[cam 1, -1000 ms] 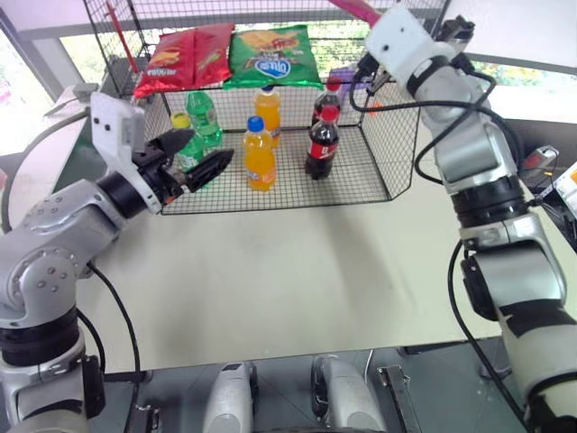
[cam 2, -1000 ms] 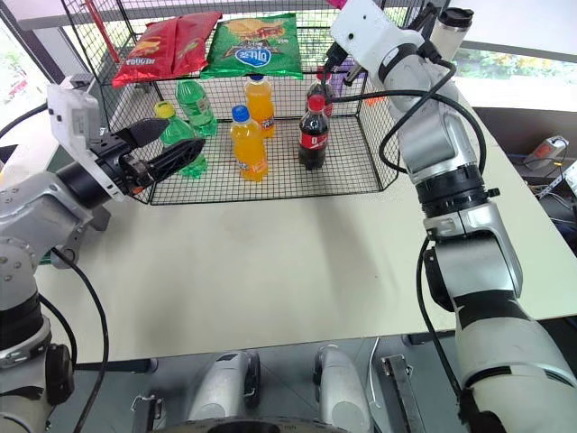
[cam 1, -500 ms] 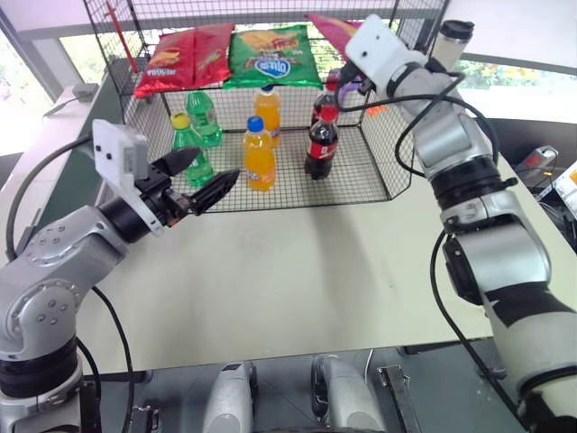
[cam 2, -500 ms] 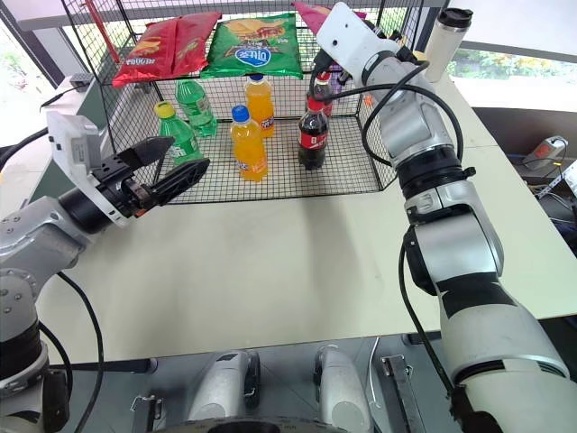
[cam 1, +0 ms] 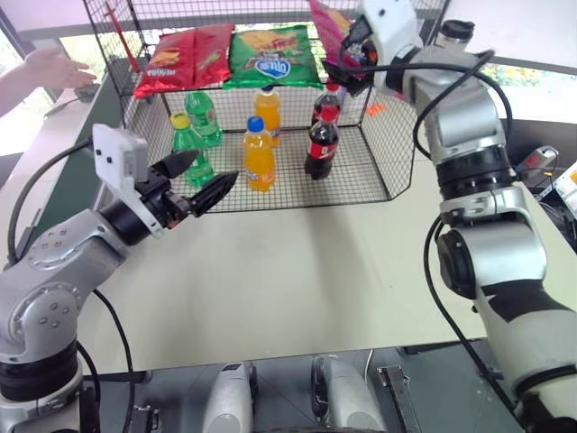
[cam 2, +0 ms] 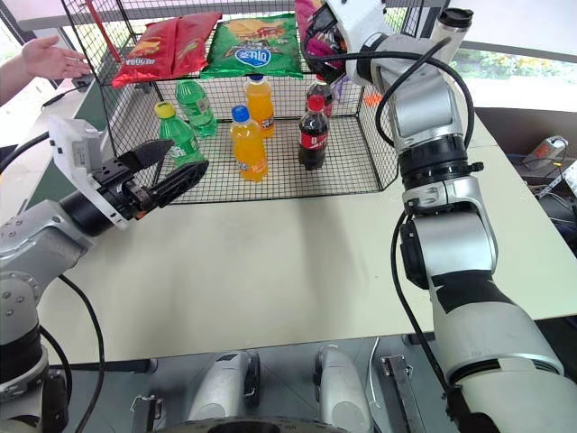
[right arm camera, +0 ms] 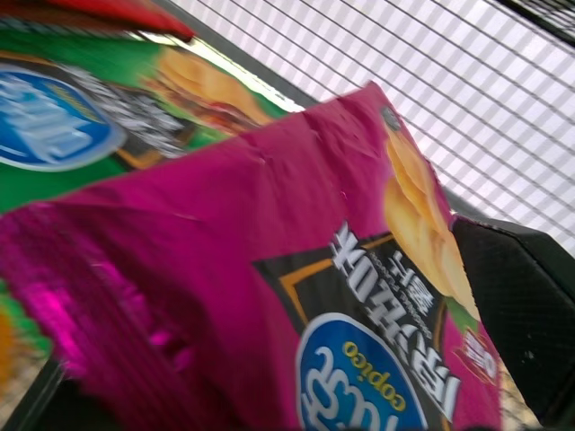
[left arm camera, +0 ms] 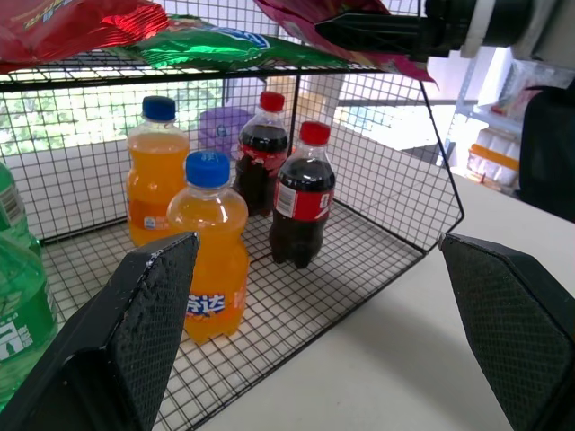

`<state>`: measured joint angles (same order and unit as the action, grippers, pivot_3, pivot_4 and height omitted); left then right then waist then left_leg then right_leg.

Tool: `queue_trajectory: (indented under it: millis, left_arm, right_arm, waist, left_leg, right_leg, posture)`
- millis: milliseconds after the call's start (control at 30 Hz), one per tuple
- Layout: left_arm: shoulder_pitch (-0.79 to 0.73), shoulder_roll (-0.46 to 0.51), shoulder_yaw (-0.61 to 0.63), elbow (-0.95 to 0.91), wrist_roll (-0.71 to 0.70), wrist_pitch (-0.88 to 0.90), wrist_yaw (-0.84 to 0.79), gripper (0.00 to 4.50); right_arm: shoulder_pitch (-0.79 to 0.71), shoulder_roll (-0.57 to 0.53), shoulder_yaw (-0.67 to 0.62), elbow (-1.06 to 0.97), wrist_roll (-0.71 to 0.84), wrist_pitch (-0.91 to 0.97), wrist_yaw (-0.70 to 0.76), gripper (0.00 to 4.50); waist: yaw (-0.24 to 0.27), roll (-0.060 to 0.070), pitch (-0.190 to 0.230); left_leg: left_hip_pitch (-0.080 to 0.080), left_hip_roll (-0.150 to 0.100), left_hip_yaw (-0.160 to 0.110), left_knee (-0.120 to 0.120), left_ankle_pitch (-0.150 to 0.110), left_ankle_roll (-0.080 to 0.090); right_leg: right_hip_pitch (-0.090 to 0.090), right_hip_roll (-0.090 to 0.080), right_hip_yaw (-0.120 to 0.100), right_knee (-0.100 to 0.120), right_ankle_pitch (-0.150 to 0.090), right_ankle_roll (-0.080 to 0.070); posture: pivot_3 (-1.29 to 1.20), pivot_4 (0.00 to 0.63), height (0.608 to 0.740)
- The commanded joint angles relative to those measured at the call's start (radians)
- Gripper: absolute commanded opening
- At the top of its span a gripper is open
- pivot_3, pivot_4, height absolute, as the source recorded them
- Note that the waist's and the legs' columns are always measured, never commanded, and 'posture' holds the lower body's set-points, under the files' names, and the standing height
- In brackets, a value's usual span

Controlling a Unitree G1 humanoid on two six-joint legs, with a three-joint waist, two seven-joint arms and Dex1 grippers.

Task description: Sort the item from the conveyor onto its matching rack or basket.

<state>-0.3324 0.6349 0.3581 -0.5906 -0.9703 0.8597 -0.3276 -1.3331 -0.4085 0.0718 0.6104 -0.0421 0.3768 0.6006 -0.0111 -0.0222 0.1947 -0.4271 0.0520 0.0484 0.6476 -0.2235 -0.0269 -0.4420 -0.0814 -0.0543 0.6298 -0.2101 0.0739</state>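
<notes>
Pink crisp bag (cam 1: 329,25): one, at the right end of the upper shelf (cam 1: 270,83), beside the green bag and just by the right tool; whether it rests flat on the wire I cannot tell.
Right tool (cam 1: 347,50): fingers spread wide, released, with the pink crisp bag lying between and before them.
Left tool (cam 1: 200,178): fingers parted, grasping nothing, over the surface (cam 1: 297,271) near the front left corner of the wire frame.
Red bags (cam 1: 185,56): two, at the shelf's left end.
Green bag (cam 1: 270,54): one, mid-shelf.
Bottles: two green (cam 1: 194,135), two orange (cam 1: 259,155), two cola (cam 1: 322,142), in the lower compartment.
Person's hand (cam 1: 54,68): one, by the far left edge.
</notes>
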Motion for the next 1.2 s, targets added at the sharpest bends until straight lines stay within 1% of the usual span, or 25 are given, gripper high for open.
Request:
queue_trajectory:
  millis: [33, 300, 433, 533, 567, 600, 633, 667, 700, 733, 767, 800, 933, 1100, 1200]
  left_arm:
    - [-0.005, 0.010, -0.004, -0.012, 0.005, -0.026, -0.007, 4.50]
    - [0.002, 0.009, -0.010, -0.017, 0.009, -0.027, 0.009, 4.50]
    - [0.017, 0.010, -0.014, -0.020, 0.021, -0.031, 0.006, 4.50]
    - [0.023, 0.011, -0.010, -0.021, 0.023, -0.033, 0.004, 4.50]
    - [0.025, 0.011, -0.008, -0.021, 0.023, -0.034, 0.004, 4.50]
    - [0.026, 0.012, -0.007, -0.021, 0.023, -0.034, 0.003, 4.50]
    - [0.027, 0.014, -0.009, -0.021, 0.024, -0.034, 0.003, 4.50]
    - [0.029, 0.016, -0.009, -0.021, 0.025, -0.034, 0.002, 4.50]
    - [0.029, 0.017, -0.011, -0.020, 0.027, -0.035, 0.002, 4.50]
    - [0.028, 0.016, -0.014, -0.018, 0.030, -0.036, 0.001, 4.50]
    - [0.025, 0.016, -0.017, -0.014, 0.030, -0.036, 0.001, 4.50]
    - [0.020, 0.016, -0.020, -0.011, 0.031, -0.037, 0.000, 4.50]
    - [0.000, 0.016, -0.035, 0.007, 0.038, -0.040, -0.005, 4.50]
    - [-0.009, 0.014, -0.045, 0.018, 0.049, -0.043, -0.012, 4.50]
    - [-0.009, 0.010, -0.049, 0.018, 0.052, -0.044, -0.009, 4.50]
  right_arm:
    - [-0.004, -0.009, -0.019, -0.043, 0.030, 0.001, 0.033, 4.45]
    - [-0.003, -0.010, -0.017, 0.006, 0.041, -0.053, 0.072, 4.45]
    - [-0.012, -0.020, -0.008, 0.046, 0.010, -0.112, 0.049, 4.45]
    - [-0.016, -0.033, -0.007, 0.042, -0.013, -0.146, 0.018, 3.66]
    - [-0.016, -0.038, -0.012, 0.026, -0.019, -0.146, 0.001, 3.22]
    - [-0.015, -0.041, -0.016, 0.011, -0.021, -0.142, -0.007, 2.60]
    - [-0.010, -0.046, -0.022, -0.010, -0.023, -0.134, -0.017, 2.22]
    - [-0.007, -0.048, -0.024, -0.025, -0.024, -0.128, -0.024, 1.73]
    - [-0.003, -0.051, -0.022, -0.035, -0.028, -0.127, -0.033, 1.14]
    - [0.005, -0.056, -0.019, -0.049, -0.035, -0.125, -0.042, 0.68]
    - [0.011, -0.059, -0.016, -0.058, -0.040, -0.124, -0.049, 0.12]
    - [0.016, -0.059, -0.016, -0.065, -0.040, -0.122, -0.054, 0.05]
    - [0.022, -0.045, -0.020, -0.049, -0.039, -0.158, -0.091, 0.05]
    - [-0.010, 0.009, -0.001, 0.044, -0.032, -0.213, -0.093, 0.05]
    - [-0.047, 0.039, -0.004, 0.141, -0.029, -0.250, -0.095, 0.05]
  waist:
    - [0.000, 0.000, 0.000]
    - [-0.003, 0.000, 0.000]
    - [-0.002, 0.000, 0.000]
    - [-0.002, 0.000, 0.000]
    - [-0.002, 0.000, 0.000]
    - [-0.001, 0.000, 0.000]
    - [-0.002, 0.000, 0.000]
    - [-0.002, 0.000, 0.000]
    - [-0.002, 0.000, 0.000]
    - [-0.002, 0.000, 0.000]
    - [-0.002, 0.000, 0.000]
    - [-0.002, 0.000, 0.000]
    - [-0.002, 0.000, 0.000]
    - [-0.003, 0.000, 0.000]
    - [-0.004, 0.000, 0.000]
  left_leg:
    - [0.000, 0.000, 0.000, 0.000, 0.000, 0.000]
    - [0.000, 0.000, 0.000, 0.000, 0.000, 0.000]
    - [0.000, 0.000, 0.000, 0.000, 0.000, 0.000]
    - [0.000, 0.000, 0.000, 0.000, 0.000, 0.000]
    - [0.000, 0.000, 0.000, 0.000, 0.000, 0.000]
    - [0.000, 0.000, 0.000, 0.000, 0.000, 0.000]
    - [0.000, 0.000, 0.000, 0.000, 0.000, 0.000]
    - [0.000, 0.000, 0.000, 0.000, 0.000, 0.000]
    - [0.000, 0.000, 0.000, 0.000, 0.000, 0.000]
    - [0.000, 0.000, 0.000, 0.000, 0.000, 0.000]
    - [0.000, 0.000, 0.000, 0.000, 0.000, 0.000]
    - [0.000, 0.000, 0.000, -0.001, 0.000, 0.000]
    - [0.000, 0.000, 0.000, -0.001, 0.000, 0.000]
    - [0.000, 0.000, 0.000, -0.001, 0.000, 0.000]
    - [0.000, 0.000, 0.000, -0.001, 0.000, 0.000]
  right_leg:
    - [0.000, 0.000, 0.000, 0.000, 0.000, 0.000]
    - [0.000, 0.000, 0.000, 0.000, 0.000, 0.000]
    - [0.000, 0.000, 0.000, 0.000, 0.000, 0.000]
    - [0.000, 0.000, 0.000, 0.000, 0.000, 0.000]
    - [0.000, 0.000, 0.000, 0.000, 0.000, 0.000]
    - [0.000, 0.000, 0.000, 0.000, 0.000, 0.000]
    - [0.000, 0.000, 0.000, 0.000, 0.000, 0.000]
    - [0.000, 0.000, 0.000, 0.000, 0.000, 0.000]
    - [-0.001, 0.000, 0.000, 0.000, 0.000, 0.000]
    - [-0.001, 0.000, 0.000, 0.000, 0.000, 0.000]
    - [-0.001, 0.000, 0.000, 0.000, 0.000, 0.000]
    - [-0.001, 0.000, 0.000, 0.000, 0.000, 0.000]
    - [-0.001, 0.000, 0.000, 0.000, 0.000, 0.000]
    - [-0.001, 0.000, 0.000, 0.000, 0.000, 0.000]
    - [-0.001, 0.000, 0.000, 0.000, 0.000, 0.000]
  posture:
    - [0.00, 0.150, 0.740]
    - [0.00, 0.150, 0.740]
    - [0.00, 0.150, 0.740]
    - [0.00, 0.150, 0.740]
    - [0.00, 0.150, 0.740]
    - [0.00, 0.150, 0.740]
    - [0.00, 0.150, 0.740]
    - [0.00, 0.150, 0.740]
    - [0.00, 0.150, 0.740]
    - [0.00, 0.150, 0.740]
    - [0.00, 0.150, 0.740]
    - [0.00, 0.150, 0.740]
    - [0.00, 0.150, 0.740]
    - [0.00, 0.150, 0.740]
    - [0.00, 0.150, 0.740]
